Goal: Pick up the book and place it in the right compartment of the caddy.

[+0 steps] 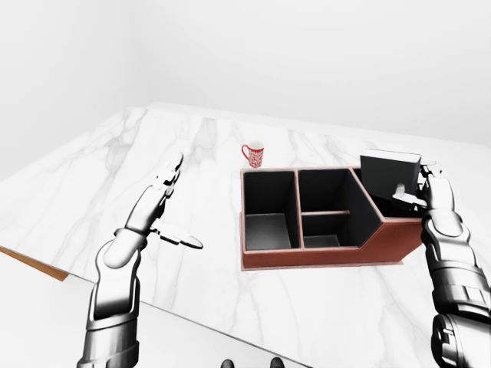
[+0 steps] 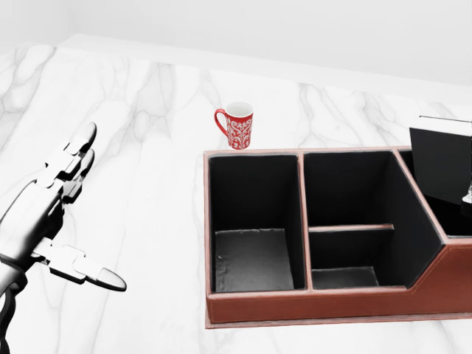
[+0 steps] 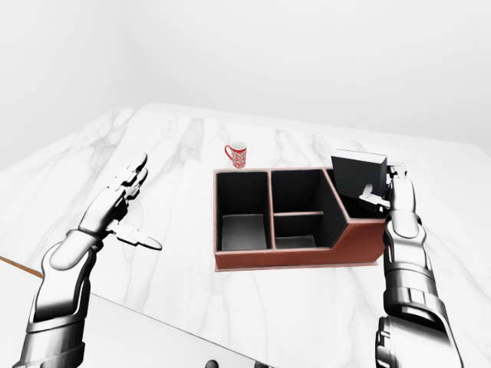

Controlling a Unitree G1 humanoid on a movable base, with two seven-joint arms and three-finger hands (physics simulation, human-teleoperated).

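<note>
The black book [image 1: 390, 173] is held tilted at the right compartment of the brown caddy [image 1: 322, 259], still sticking well up out of it; it also shows at the right edge of the head view [image 2: 442, 166]. My right hand [image 1: 420, 185] grips the book at its right edge, between thumb and fingers. My left hand [image 1: 184, 203] hovers open over the marble at the left, well away from the caddy. The caddy's left and middle compartments hold nothing.
A red patterned mug [image 1: 254, 154] stands on the white marble table [image 1: 100, 169] just above the caddy's top left corner. A brown wooden edge [image 1: 34, 264] shows at the lower left. A plain white wall lies beyond the table.
</note>
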